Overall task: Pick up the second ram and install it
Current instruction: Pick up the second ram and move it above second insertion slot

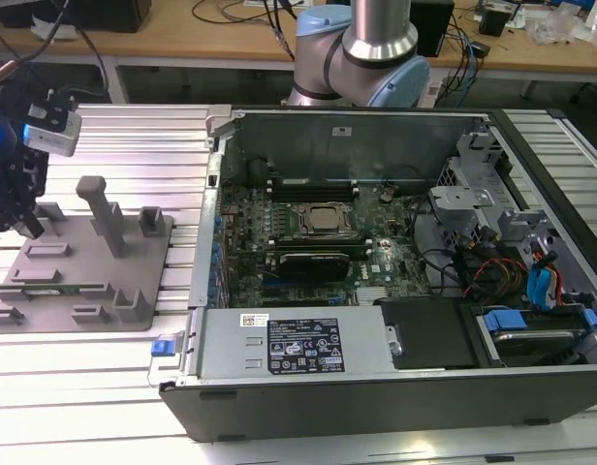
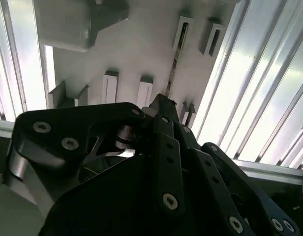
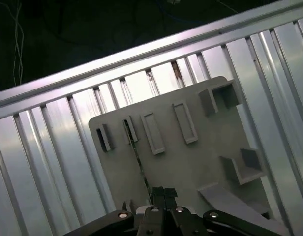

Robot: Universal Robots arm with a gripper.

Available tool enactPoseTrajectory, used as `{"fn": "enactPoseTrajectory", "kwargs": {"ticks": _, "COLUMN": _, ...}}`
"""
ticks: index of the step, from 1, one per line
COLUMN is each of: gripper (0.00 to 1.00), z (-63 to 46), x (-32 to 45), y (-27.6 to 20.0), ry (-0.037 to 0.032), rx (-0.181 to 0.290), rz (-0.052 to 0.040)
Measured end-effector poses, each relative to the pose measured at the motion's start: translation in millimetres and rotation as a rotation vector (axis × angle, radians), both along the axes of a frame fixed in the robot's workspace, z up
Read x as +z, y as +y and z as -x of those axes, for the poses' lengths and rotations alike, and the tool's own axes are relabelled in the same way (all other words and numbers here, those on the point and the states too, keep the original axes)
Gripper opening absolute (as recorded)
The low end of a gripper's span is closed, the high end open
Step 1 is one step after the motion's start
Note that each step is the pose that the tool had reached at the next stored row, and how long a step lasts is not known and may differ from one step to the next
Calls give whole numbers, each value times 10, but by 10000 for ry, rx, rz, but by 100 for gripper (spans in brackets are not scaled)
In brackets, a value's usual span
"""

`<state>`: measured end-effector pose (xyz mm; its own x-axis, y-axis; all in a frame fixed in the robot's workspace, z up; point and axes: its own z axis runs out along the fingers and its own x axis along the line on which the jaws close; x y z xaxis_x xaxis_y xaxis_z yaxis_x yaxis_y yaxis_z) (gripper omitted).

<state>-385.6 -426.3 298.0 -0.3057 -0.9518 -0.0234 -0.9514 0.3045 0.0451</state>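
The second ram (image 1: 66,288) stands on edge in a slot of the grey fixture plate (image 1: 134,266), at the exterior view's left. In both wrist views it shows as a thin dark strip (image 3: 136,152) (image 2: 172,73) running between two slot blocks. My black gripper (image 1: 29,228) hangs above the plate's far left part, clear of the ram. Its fingers (image 3: 164,192) (image 2: 159,103) are shut together with nothing between them. One end of the strip runs under the fingertips in both wrist views.
An open computer case (image 1: 376,373) lies at the exterior view's right, with the motherboard (image 1: 308,252), a silver processor (image 1: 325,220) and a black card (image 1: 321,262) inside. A tall grey post (image 1: 107,218) rises from the fixture plate. Ribbed aluminium table (image 1: 134,136) surrounds both.
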Motion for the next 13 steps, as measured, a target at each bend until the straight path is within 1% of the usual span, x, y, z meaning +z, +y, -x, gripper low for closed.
{"fn": "enactPoseTrajectory", "kwargs": {"ticks": 1, "gripper": 8, "z": 0, "x": -4, "y": 0, "ry": -1, "rx": 207, "rz": 0}}
{"fn": "enactPoseTrajectory", "kwargs": {"ticks": 2, "gripper": 8, "z": 0, "x": -14, "y": 0, "ry": -1, "rx": 648, "rz": 1}}
{"fn": "enactPoseTrajectory", "kwargs": {"ticks": 5, "gripper": 8, "z": 0, "x": -38, "y": 0, "ry": 2, "rx": 1675, "rz": 5}}
{"fn": "enactPoseTrajectory", "kwargs": {"ticks": 7, "gripper": 8, "z": 1, "x": -48, "y": 0, "ry": 16, "rx": 2126, "rz": 19}}
{"fn": "enactPoseTrajectory", "kwargs": {"ticks": 8, "gripper": 8, "z": 0, "x": -58, "y": 0, "ry": 34, "rx": 2517, "rz": 28}}
{"fn": "enactPoseTrajectory", "kwargs": {"ticks": 9, "gripper": 8, "z": 1, "x": -65, "y": 0, "ry": 50, "rx": 2745, "rz": 32}}
{"fn": "enactPoseTrajectory", "kwargs": {"ticks": 11, "gripper": 8, "z": 1, "x": -78, "y": 0, "ry": 74, "rx": 3055, "rz": 40}}
{"fn": "enactPoseTrajectory", "kwargs": {"ticks": 13, "gripper": 8, "z": 1, "x": -101, "y": -5, "ry": 122, "rx": 3428, "rz": 53}}
